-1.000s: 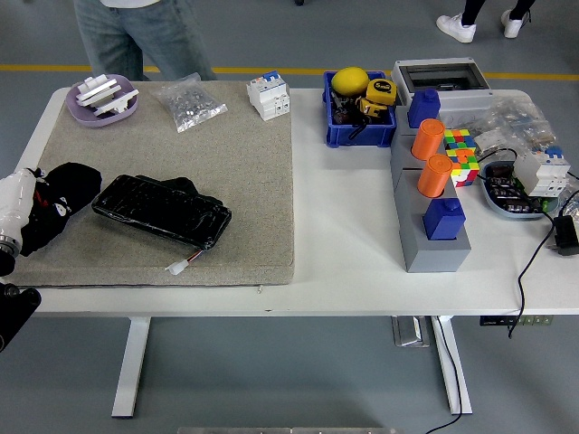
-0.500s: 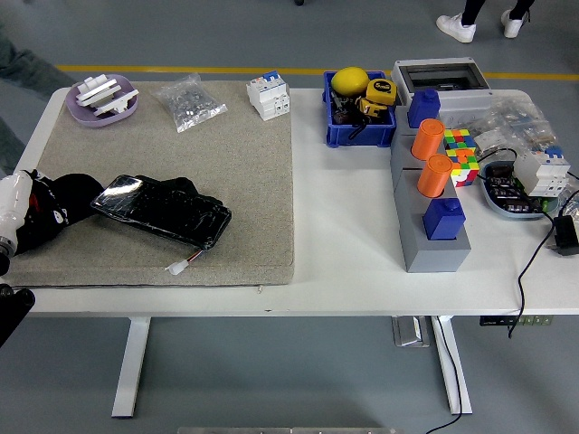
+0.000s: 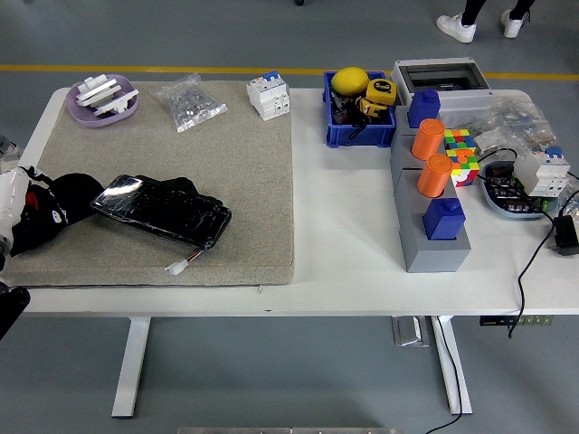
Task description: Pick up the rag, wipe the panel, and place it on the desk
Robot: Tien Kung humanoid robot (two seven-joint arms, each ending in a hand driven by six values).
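You have the left robot hand (image 3: 11, 212) at the worktop's left edge, just touching the black rag (image 3: 56, 206); only a white wrist part and dark bulk show, so you cannot tell how the fingers stand or whether they grip the rag. The right robot hand is out of view. The rag lies crumpled on the grey felt mat (image 3: 226, 172), its right end tucked against or under the left end of the glossy black panel (image 3: 163, 211); which of the two, you cannot tell. The panel lies flat and skewed on the mat, a short lead with a white connector (image 3: 178, 266) trailing from its near edge. The mat likely serves to cushion the panel and keep it from sliding while it is wiped. Judgement: setting the rag down is the step in hand, and wiping is already over. Containers: a lilac dish (image 3: 77, 108) at the mat's far left corner holds white plastic parts; a clear bag (image 3: 188, 102) beside it holds small metal pieces; a blue bin (image 3: 336, 133) past the mat holds a yellow round object, a yellow tape measure and dark items you cannot identify. A grey stepped stand (image 3: 416, 244) carries two orange cylinders and two blue blocks, well apart from the work area.
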